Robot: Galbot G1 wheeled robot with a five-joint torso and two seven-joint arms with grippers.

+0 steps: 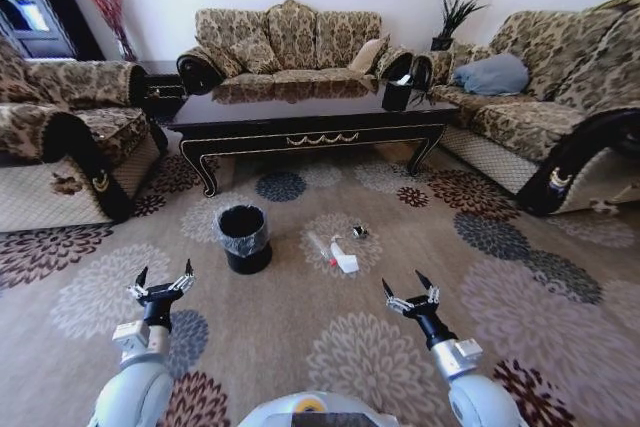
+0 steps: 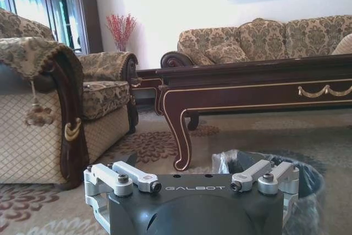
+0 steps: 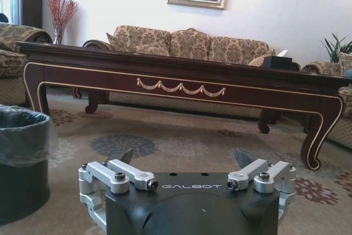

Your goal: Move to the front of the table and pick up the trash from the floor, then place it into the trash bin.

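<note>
Glossy dark wood table (image 1: 310, 117), crinkly clear plastic liner on black bin (image 1: 244, 238), patterned woven carpet (image 1: 520, 327)
</note>
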